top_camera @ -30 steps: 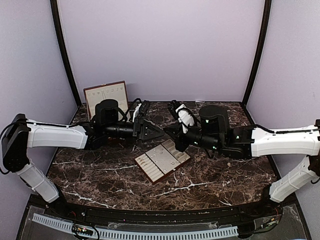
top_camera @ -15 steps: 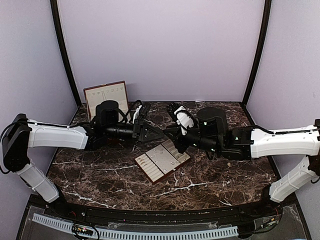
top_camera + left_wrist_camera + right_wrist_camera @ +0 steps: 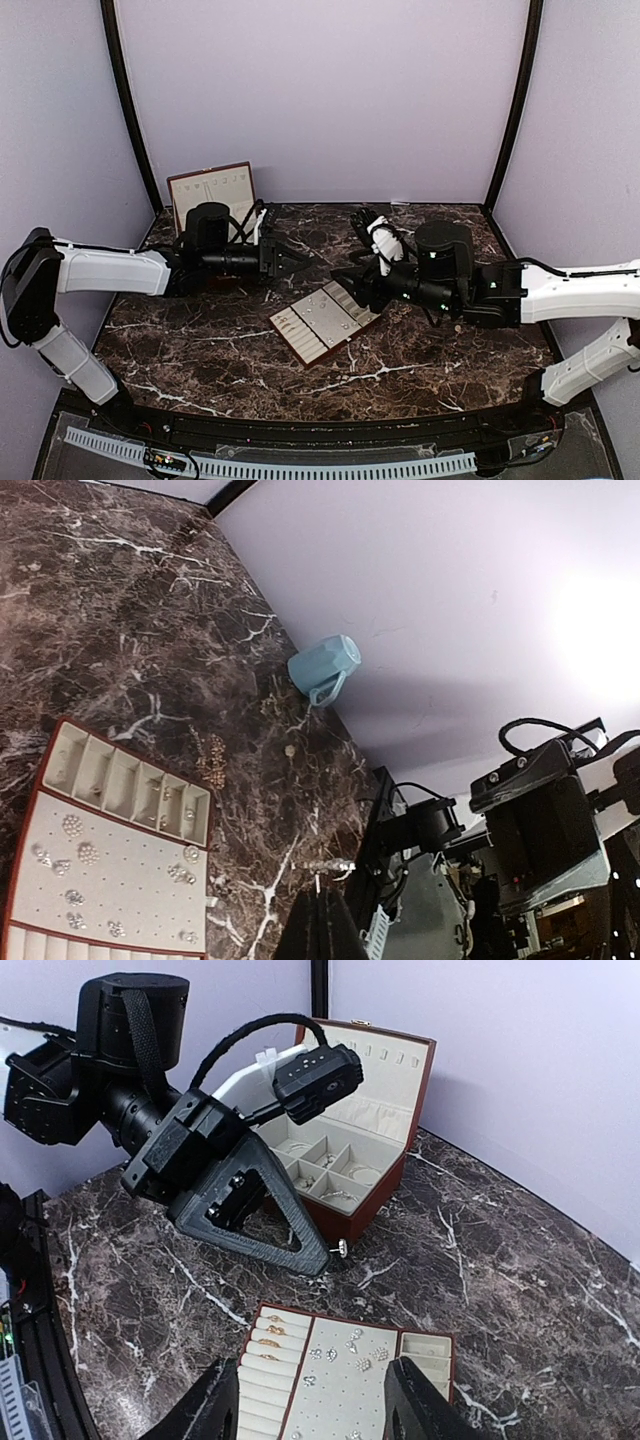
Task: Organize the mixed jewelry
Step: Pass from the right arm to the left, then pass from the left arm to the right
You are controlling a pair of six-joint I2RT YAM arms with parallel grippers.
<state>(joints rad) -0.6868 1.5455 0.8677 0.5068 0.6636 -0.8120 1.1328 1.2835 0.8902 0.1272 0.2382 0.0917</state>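
Above the cream slotted tray holding some tiny silvery mixed jewelry, the right pincer stands apart, while the left pincer, clamped on one small silvery piece, probably needs a slow, level carry toward the open reddish-brown cream-lined box beyond.

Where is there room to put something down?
The marble table is bare in front, between the slotted tray and the near edge, and at the front left corner. Crowded: the middle, where left fingers and right fingers hang close together by the tray's far end, near the jewelry box.
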